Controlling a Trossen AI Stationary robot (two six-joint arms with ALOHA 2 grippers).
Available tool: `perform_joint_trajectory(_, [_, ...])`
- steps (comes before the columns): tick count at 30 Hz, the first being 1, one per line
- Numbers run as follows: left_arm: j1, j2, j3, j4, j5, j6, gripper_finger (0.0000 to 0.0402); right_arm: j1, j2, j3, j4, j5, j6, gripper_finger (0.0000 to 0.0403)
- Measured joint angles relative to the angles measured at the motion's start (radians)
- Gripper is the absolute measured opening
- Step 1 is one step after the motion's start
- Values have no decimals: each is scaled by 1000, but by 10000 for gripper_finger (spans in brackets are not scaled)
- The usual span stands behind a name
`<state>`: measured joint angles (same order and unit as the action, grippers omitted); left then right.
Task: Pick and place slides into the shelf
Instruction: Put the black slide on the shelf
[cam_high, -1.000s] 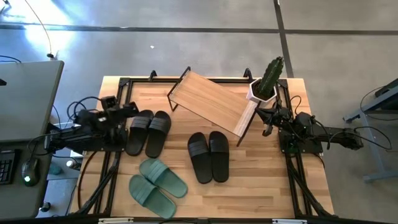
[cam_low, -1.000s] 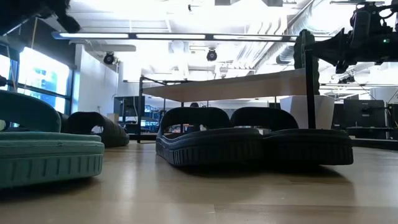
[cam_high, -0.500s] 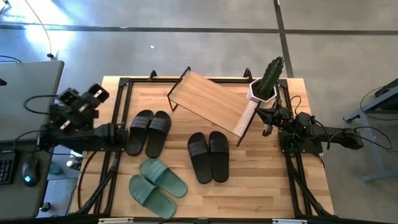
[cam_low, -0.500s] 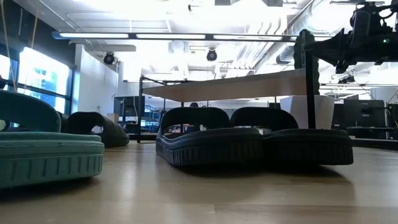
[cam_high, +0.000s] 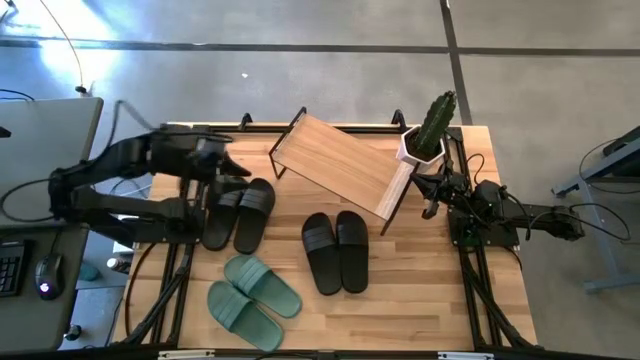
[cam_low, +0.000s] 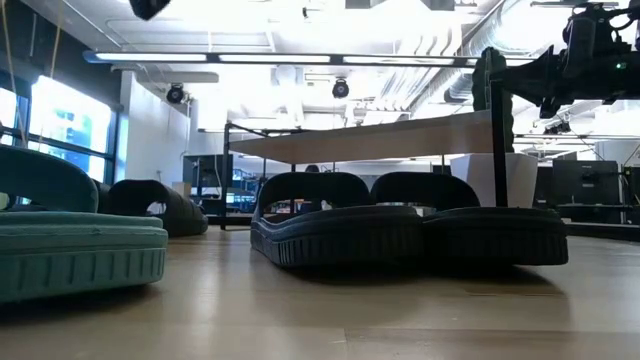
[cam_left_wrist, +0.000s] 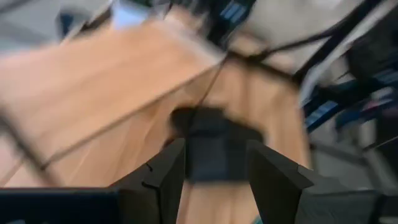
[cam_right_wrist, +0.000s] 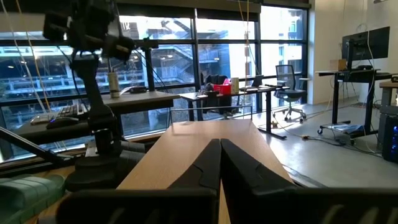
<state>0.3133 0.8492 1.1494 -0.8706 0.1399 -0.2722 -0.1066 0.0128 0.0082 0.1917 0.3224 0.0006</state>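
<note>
Three pairs of slides lie soles down on the table: a black pair (cam_high: 238, 213) at the left, a black pair (cam_high: 336, 251) in the middle and a green pair (cam_high: 252, 296) near the front. The shelf (cam_high: 338, 164) stands at the back on its black legs. My left gripper (cam_high: 232, 163) hovers open above the far ends of the left black pair. In its blurred wrist view a dark slide (cam_left_wrist: 214, 149) shows beyond the open gripper (cam_left_wrist: 214, 180). My right gripper (cam_high: 431, 207) waits shut at the shelf's right end, its closed fingers (cam_right_wrist: 219, 163) level.
A cactus in a white pot (cam_high: 428, 132) stands at the back right corner beside the shelf. A black metal frame (cam_high: 190, 150) runs along the table's edges. There is bare wood (cam_high: 420, 290) at the front right. A desk with a mouse (cam_high: 45, 280) sits left of the table.
My left arm has risen from its folded rest at the table's left edge, swung its gripper up, then reached out toward the shelf, tipping nose-down over the left black pair. The slides and my right arm have kept still.
</note>
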Motion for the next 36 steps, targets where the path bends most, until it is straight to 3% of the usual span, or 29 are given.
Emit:
perform_joint_trajectory(7, [-1, 256, 109, -475, -184, -122, 154, 0, 0, 0, -1, 0, 0, 0])
perform_joint_trajectory(13, [-78, 418, 81, -650, -294, -135, 154, 0, 0, 0, -1, 0, 0, 0])
perform_joint_trajectory(18, [-155, 529, 60, -646, -383, -96, 154, 0, 0, 0, -1, 0, 0, 0])
perform_joint_trajectory(26, [-269, 659, 58, -503, -397, 142, 154, 0, 0, 0, -2, 2, 0, 0])
perform_joint_trajectory(30, [-320, 678, 58, -404, -401, 264, 154, 0, 0, 0, -2, 3, 0, 0])
perform_joint_trajectory(36, [-356, 681, 58, -384, -460, 276, 154, 0, 0, 0, -7, 3, 0, 0])
